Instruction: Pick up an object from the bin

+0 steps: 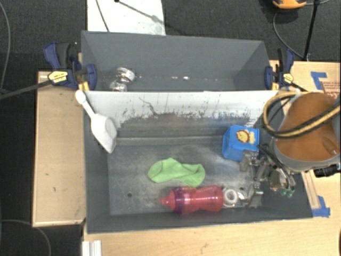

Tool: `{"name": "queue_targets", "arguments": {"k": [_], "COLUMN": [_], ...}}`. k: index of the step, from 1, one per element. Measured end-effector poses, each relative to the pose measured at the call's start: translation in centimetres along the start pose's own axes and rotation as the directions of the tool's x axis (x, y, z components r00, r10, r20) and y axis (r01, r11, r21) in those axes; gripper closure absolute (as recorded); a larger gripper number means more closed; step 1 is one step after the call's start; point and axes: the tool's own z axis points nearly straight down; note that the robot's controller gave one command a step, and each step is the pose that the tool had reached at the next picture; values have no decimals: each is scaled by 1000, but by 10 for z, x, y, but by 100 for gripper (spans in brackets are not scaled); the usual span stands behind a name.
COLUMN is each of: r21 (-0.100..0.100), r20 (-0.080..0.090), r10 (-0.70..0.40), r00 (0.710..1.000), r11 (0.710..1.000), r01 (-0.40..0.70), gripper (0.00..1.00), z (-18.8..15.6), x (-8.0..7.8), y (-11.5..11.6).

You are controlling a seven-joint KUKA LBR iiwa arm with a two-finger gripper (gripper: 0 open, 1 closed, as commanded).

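My gripper (254, 184) sits at the bin's (128, 159) four o'clock, with the blue block (238, 143) at its eleven and the red bottle (194, 199) at its eight. I cannot tell how far open it is, or whether it holds anything.

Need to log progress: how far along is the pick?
Done: the gripper is down at the right end of the bin, beside the blue block and the red bottle. In hand: nothing visibly gripped; bottle, block and green cloth all lie on the bin floor. Left: the grasp and the lift.
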Motion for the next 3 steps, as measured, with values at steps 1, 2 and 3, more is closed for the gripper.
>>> {"name": "queue_targets", "arguments": {"k": [1, 2, 3], "r21": [-4, -3, 0], "r20": [0, -3, 1], "r10": [-183, -90, -160], "r00": [983, 996, 987], "r11": [983, 996, 987], "r01": [183, 90, 160], "gripper": [0, 0, 100], "z": [21, 84, 88], "x": [-4, -9, 9], "y": [91, 77, 149]}}
